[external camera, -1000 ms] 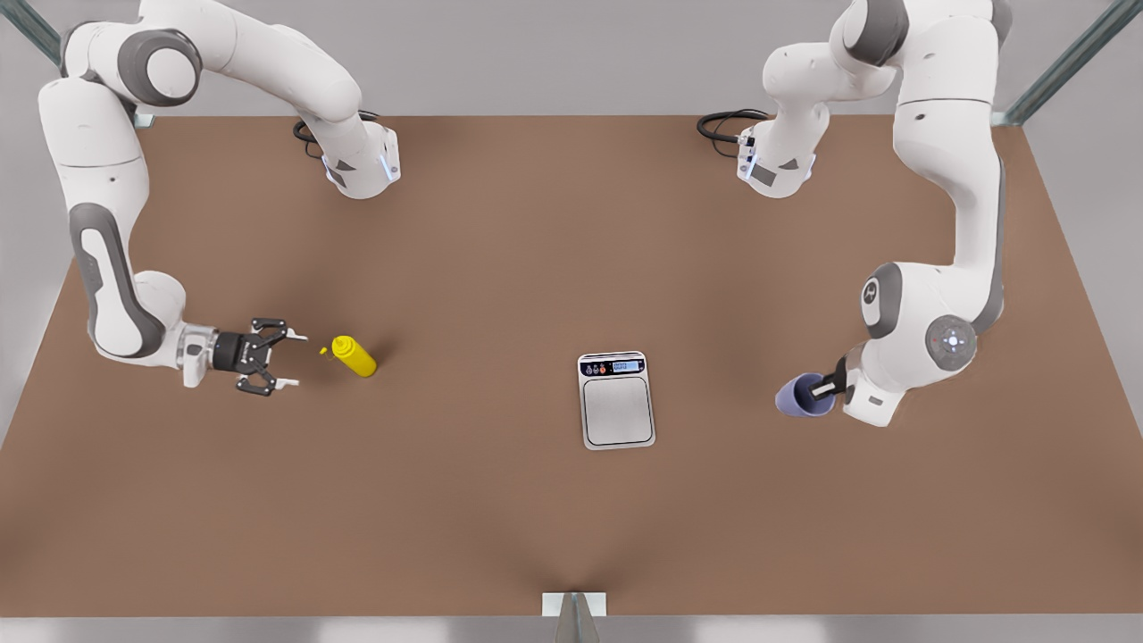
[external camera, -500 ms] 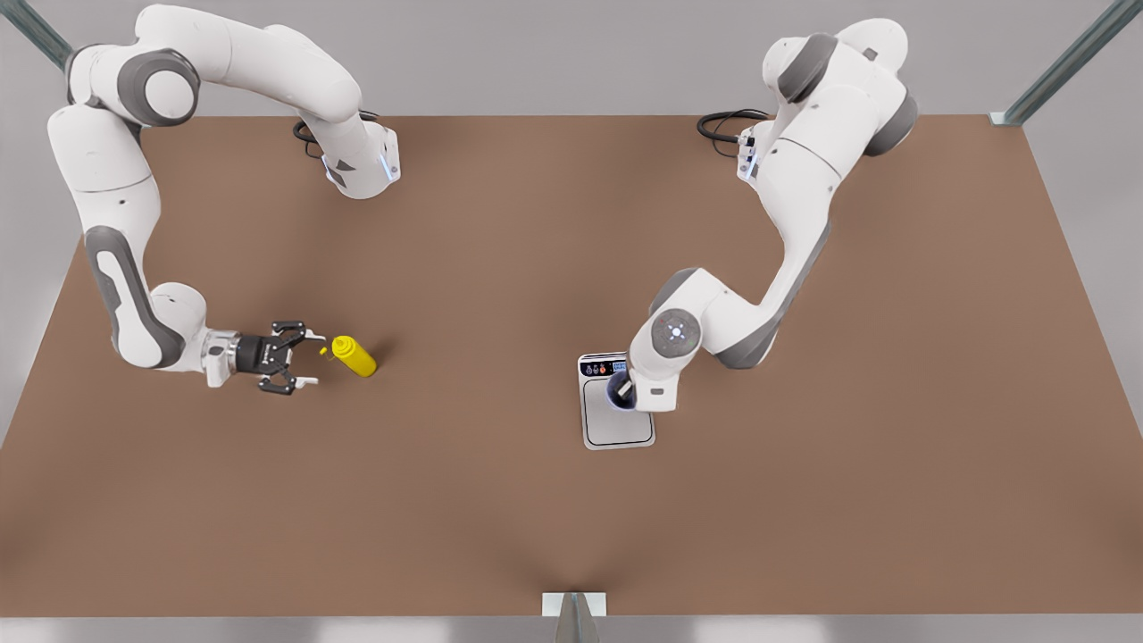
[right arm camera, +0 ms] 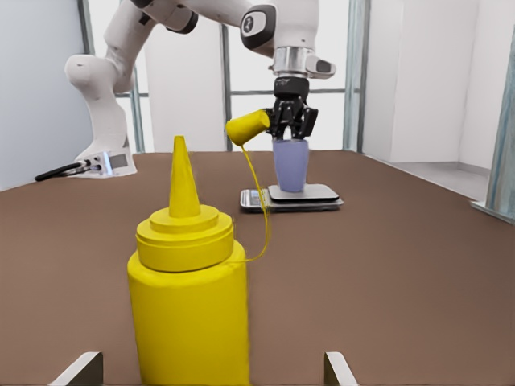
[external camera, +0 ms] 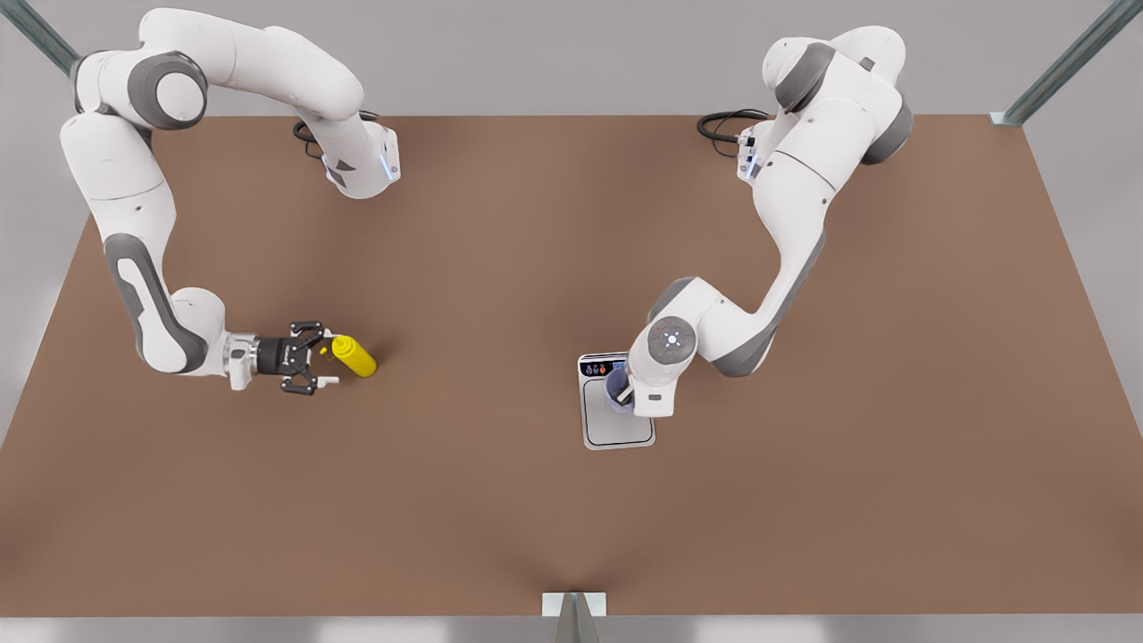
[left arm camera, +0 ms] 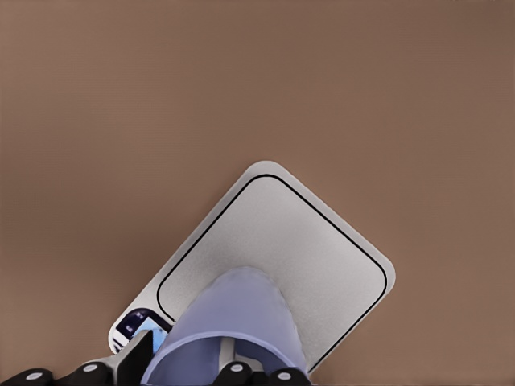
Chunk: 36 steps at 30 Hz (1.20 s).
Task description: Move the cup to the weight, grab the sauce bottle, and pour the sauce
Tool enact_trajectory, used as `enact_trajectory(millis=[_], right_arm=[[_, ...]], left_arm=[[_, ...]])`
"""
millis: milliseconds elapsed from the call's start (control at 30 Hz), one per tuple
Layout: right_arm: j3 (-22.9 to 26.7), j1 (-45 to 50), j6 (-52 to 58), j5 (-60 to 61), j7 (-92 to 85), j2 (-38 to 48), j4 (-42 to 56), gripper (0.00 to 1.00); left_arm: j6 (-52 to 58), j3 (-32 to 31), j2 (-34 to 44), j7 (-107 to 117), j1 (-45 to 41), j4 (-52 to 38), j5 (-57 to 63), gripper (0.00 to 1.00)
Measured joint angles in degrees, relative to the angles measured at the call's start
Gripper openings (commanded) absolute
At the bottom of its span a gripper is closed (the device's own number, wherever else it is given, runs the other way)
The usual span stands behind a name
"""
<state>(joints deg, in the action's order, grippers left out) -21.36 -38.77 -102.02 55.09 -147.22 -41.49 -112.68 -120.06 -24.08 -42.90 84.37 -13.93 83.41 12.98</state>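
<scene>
Your left tool (external camera: 622, 393) is open around the cup's wall, over the weight (left arm camera: 322, 257). Your right tool (external camera: 323, 360), fingers spread and empty, flanks the upright bottle (right arm camera: 189, 314) on the bench (external camera: 500, 268).

From high overhead in the front view, we are looking down on the whole brown table (external camera: 500, 500) and both arms. In the left wrist view we are hanging close above the weight (left arm camera: 322, 241), facing down past the cup (left arm camera: 241, 322). In the right wrist view we are sitting low, looking level past the near sauce bottle (right arm camera: 189, 322) toward that same weight (right arm camera: 302, 197) and cup (right arm camera: 290, 165).
</scene>
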Motion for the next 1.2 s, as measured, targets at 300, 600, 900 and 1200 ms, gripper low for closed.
enact_trajectory(millis=[300,600,900,1200], right_arm=[[-0.08,0.57,-0.11,0.11,-0.08,0.14,-1.28,1.0],[-0.08,1.77,-1.02,1.21,-0.21,0.26,-1.66,1.0],[-0.08,2.99,-1.74,2.04,1.05,0.26,-1.76,1.0],[-0.08,3.78,-2.64,2.68,1.05,0.35,-2.37,0.96]], left_arm=[[0.08,0.09,0.0,0.0,0.22,-0.35,-0.11,1.0],[2.76,0.35,2.29,-0.09,0.39,-0.44,-0.3,1.0],[17.43,0.35,4.33,-0.02,0.39,-7.9,-1.84,1.0],[38.17,9.35,27.78,-69.64,22.79,-8.9,-10.17,1.0]])
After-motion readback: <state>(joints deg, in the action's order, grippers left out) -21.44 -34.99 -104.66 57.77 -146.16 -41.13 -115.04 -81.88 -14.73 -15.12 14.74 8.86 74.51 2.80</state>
